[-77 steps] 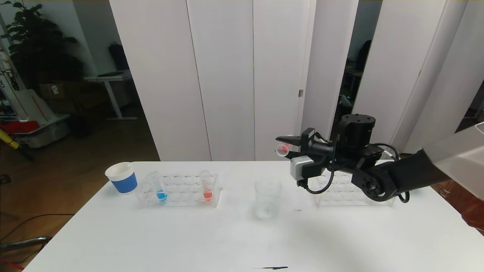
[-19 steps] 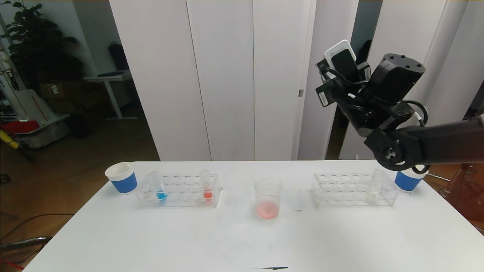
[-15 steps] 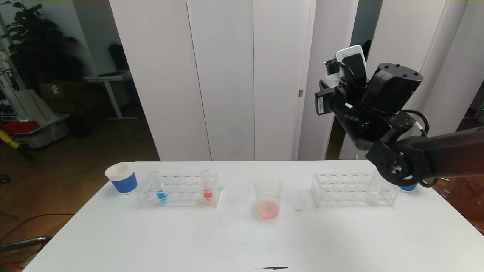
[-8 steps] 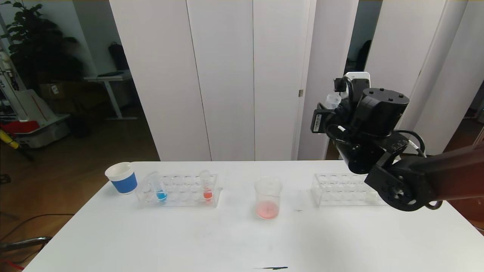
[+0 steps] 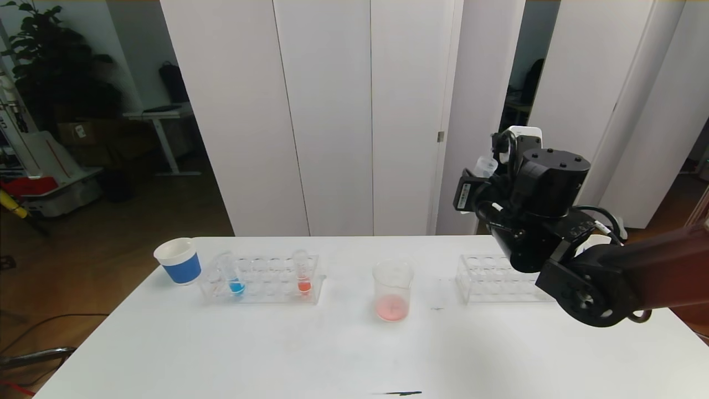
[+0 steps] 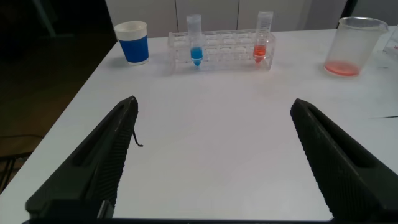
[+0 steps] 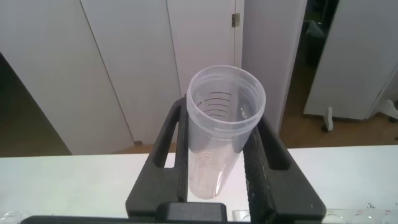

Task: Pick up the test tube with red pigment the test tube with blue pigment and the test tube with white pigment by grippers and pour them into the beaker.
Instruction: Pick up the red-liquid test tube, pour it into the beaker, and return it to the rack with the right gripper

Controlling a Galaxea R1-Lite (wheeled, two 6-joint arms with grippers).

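Note:
My right gripper (image 5: 492,173) is shut on an empty clear test tube (image 7: 222,124), held upright above the right rack (image 5: 487,277). It also shows in the right wrist view (image 7: 217,134). The beaker (image 5: 392,291) stands mid-table with red pigment at its bottom. The test tube with blue pigment (image 5: 235,277) and a red-tipped tube (image 5: 302,274) stand in the left rack (image 5: 266,282). The test tube with white pigment is hidden behind my right arm. My left gripper (image 6: 214,102) is open and empty over the bare near table, facing the blue tube (image 6: 196,45) and the beaker (image 6: 351,46).
A blue paper cup (image 5: 179,260) stands left of the left rack. A short black mark (image 5: 399,393) lies at the table's front edge. White cabinet doors stand behind the table.
My right arm has come down from high above the right rack with the empty tube, and now covers the rack's right end and the blue cup there. Since the earliest frame the beaker holds red pigment.

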